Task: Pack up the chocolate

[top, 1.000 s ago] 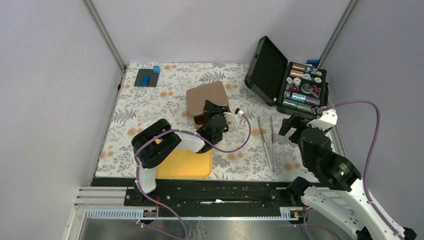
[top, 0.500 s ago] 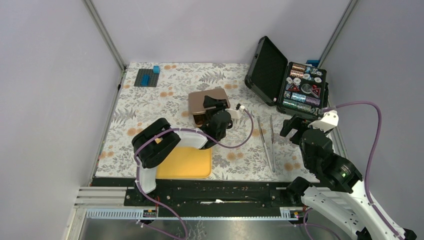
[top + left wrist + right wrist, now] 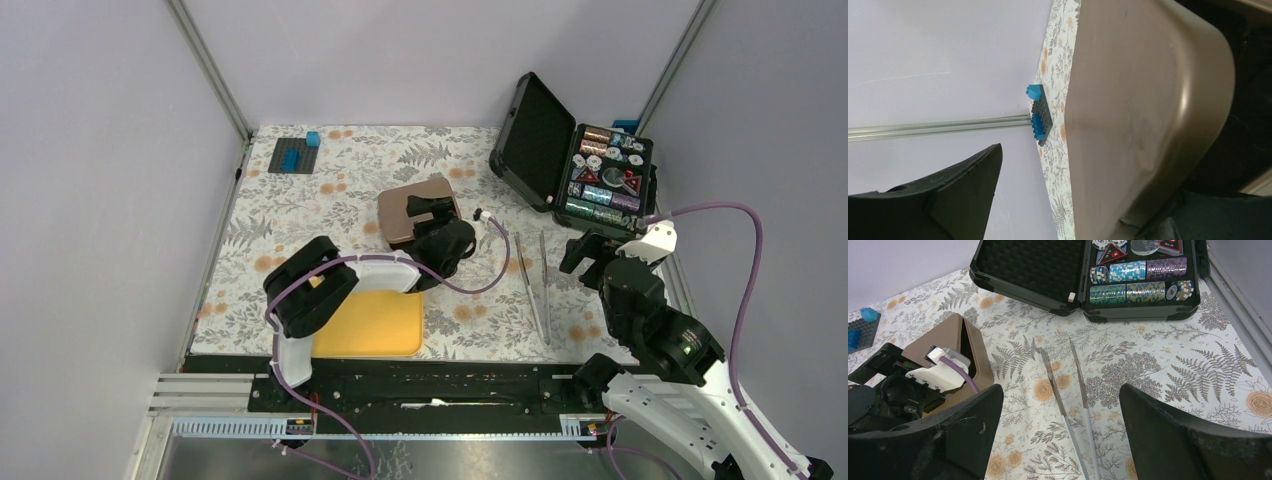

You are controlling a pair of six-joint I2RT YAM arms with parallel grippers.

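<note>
I'm looking at a floral surface (image 3: 300,230) walled in plain grey. My left tool (image 3: 430,207) is spread at the tilted brown lid (image 3: 400,218), with one finger (image 3: 943,200) clear of it. My right tool (image 3: 1060,390) gapes empty to the right of the lid, near the tweezers (image 3: 1082,405). Both wrist views show the lid's dark underside. I can't make out the chocolate.

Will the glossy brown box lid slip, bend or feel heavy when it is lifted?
The glossy brown rounded-corner box lid has a smooth sheen, so it may slip in a pinch grip. Raised at an angle, it shows no sag, so probably stiff. Its wall looks thin, so likely light.
</note>
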